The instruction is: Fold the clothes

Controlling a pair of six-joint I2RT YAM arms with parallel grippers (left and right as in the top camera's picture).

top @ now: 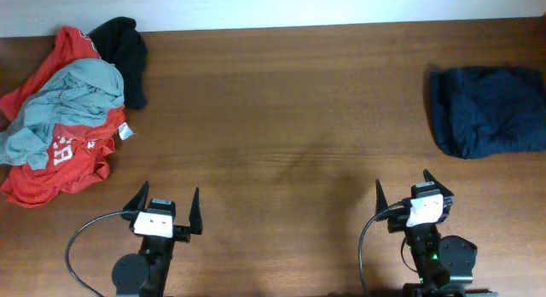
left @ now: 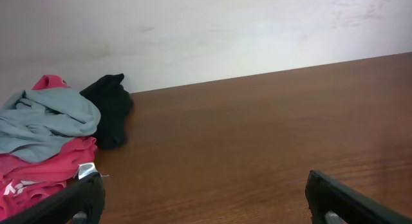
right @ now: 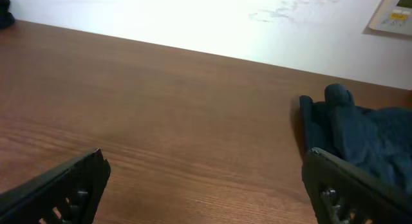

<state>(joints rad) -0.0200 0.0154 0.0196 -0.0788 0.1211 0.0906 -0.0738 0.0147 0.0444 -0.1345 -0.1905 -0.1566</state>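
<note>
Wooden table [top: 281, 118], both grippers spread wide, holding nothing.
Left gripper [top: 171, 199] and right gripper [top: 405, 190] hover at the table's near edge, touching no cloth. The grey-blue T-shirt [top: 72, 96] lies over red tees [top: 60, 165] beside a black garment [top: 126, 49] at its far-left corner, and a navy garment [top: 486, 109] lies far right.

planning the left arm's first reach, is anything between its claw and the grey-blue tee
Nothing visible does. Only bare table lies between the left claw and the pile, and the grey-blue tee lies on top of the red tees, uncovered. The black garment sits at the pile's far side.
</note>
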